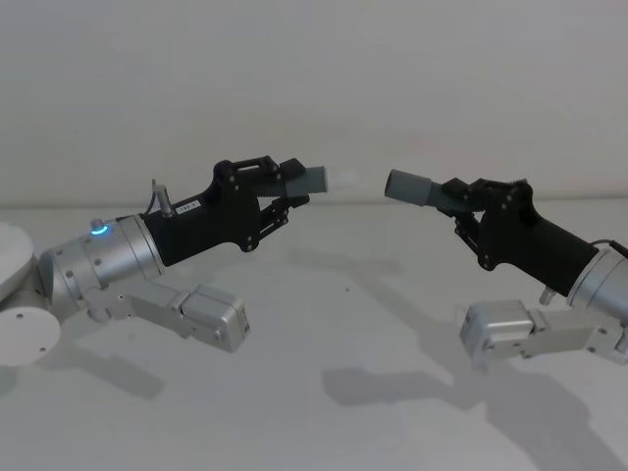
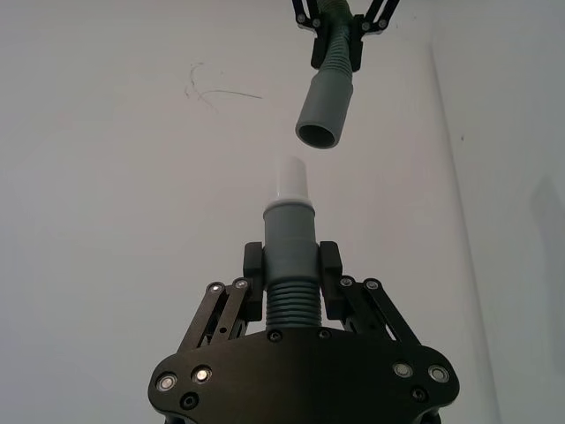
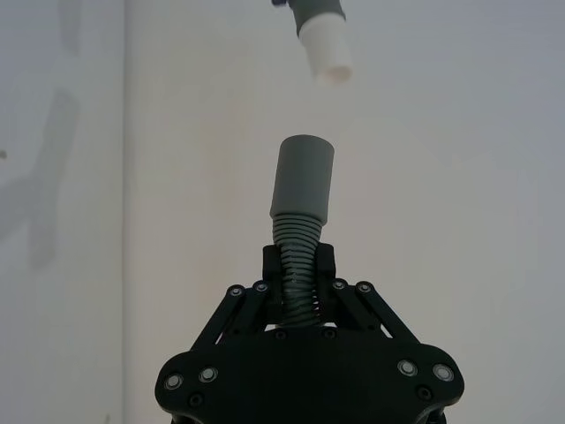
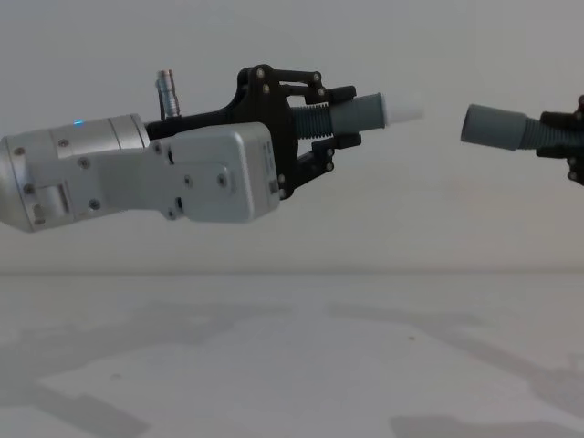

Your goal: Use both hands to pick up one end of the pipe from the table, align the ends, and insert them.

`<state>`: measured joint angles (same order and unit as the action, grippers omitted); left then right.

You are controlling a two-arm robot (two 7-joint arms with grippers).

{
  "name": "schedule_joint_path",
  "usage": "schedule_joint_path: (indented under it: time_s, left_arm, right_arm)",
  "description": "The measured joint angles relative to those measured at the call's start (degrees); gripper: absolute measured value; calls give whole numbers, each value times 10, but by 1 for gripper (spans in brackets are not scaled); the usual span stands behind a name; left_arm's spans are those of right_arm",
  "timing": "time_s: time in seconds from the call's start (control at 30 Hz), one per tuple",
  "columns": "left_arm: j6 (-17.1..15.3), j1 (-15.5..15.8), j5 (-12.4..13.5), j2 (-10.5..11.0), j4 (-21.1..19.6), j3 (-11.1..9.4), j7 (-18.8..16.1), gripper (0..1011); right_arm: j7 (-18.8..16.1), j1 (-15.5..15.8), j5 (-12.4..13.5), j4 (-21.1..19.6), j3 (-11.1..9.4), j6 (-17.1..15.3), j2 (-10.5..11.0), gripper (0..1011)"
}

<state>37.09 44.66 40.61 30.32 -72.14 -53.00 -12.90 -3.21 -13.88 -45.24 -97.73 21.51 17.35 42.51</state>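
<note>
Both pipe pieces are already off the worktop [image 1: 324, 324] and held in the air, so the pick-up part of the task looks done; what remains is the final lining-up and the insertion itself. Taking the grey socket [image 1: 410, 186] as the landmark: the left tool [image 1: 278, 188] sits well to its left, its linked fingers closed around the smooth cuff of the straight pipe piece [image 4: 351, 113], with the cuff's end and the white tapered tip [image 4: 400, 109] projecting toward the socket. The right tool [image 1: 469, 201] sits just behind the socket on its right, clamped on the ribbed hose of the socket piece [image 3: 298, 237], the socket's open mouth facing the tip. A clear gap separates tip and socket; they are near but not touching. In the chest view the tip stands a little higher than the socket [image 4: 491, 126], and in the left wrist view the socket [image 2: 323, 110] hangs slightly off the line of the white tip [image 2: 290, 181] and tilted, so the axes do not appear fully matched. By my judgement, alignment is under way but unfinished: the two ends need to be brought onto one line, then the gap closed so the white tip enters the socket mouth.
</note>
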Motion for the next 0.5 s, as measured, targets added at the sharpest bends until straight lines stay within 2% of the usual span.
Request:
schedule_joint_path:
  time_s: [0.5]
  left_arm:
    - [0,0,0,0,0,0,0,354]
  right_arm:
    - [-22,11,-25,-51,8,-37,15,191]
